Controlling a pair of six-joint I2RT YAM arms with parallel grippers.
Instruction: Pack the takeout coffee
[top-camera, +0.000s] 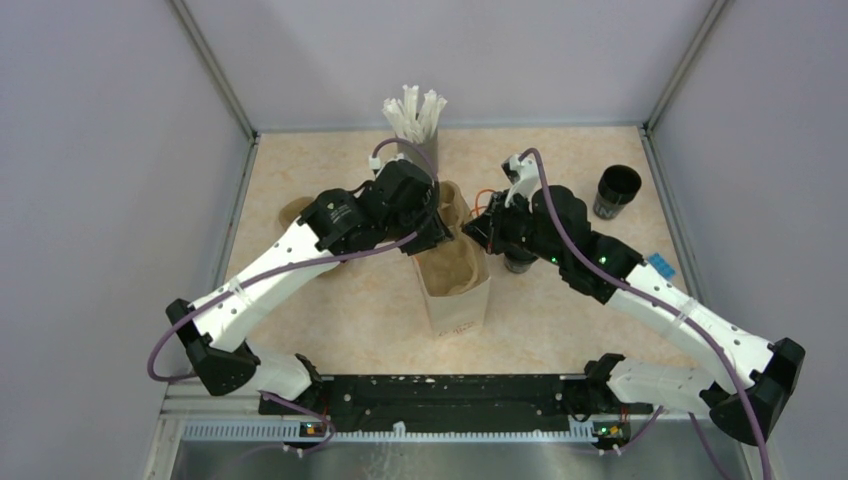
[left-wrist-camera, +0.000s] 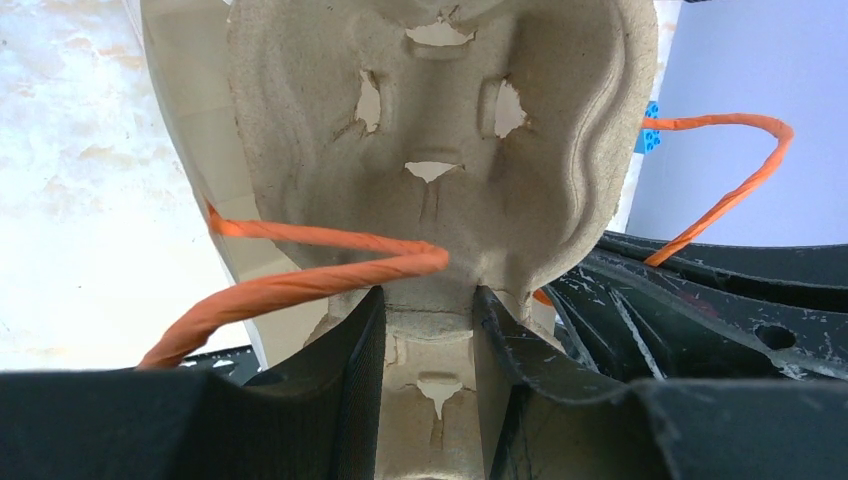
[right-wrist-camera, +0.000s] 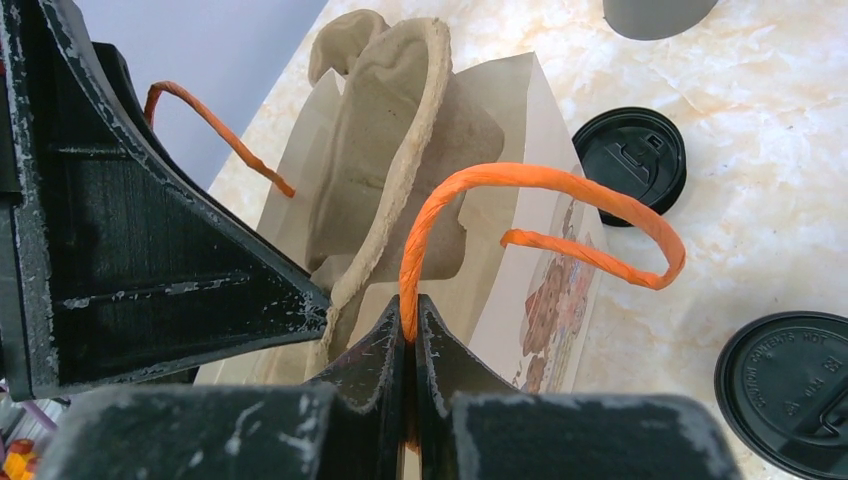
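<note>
The black cup (top-camera: 617, 190) stands upright on the desk (top-camera: 330, 310), alone at about 2 o'clock from the paper bag (top-camera: 458, 300) and well apart from both arms. Only the overhead view shows it.

The left arm reaches in from 7 o'clock with its elbow bent. The left hand (top-camera: 430, 230) is over the bag's mouth, jaws partly closed and gripping the edge of a pulp cup tray (top-camera: 452, 205) that stands on end in the bag. The right arm stretches in from 5 o'clock to the bag's right side. The right hand (top-camera: 478, 228) is closed tight on an orange handle (right-wrist-camera: 540, 180) of the bag.

The left wrist view shows the tray (left-wrist-camera: 440, 100) pinched between the fingers (left-wrist-camera: 345, 350). The right wrist view shows the jaws nipping the handle's base, and two black lids (right-wrist-camera: 630, 160) lying flat on the desk beyond the bag. Straws (top-camera: 413, 115) stand at 12 o'clock.
</note>
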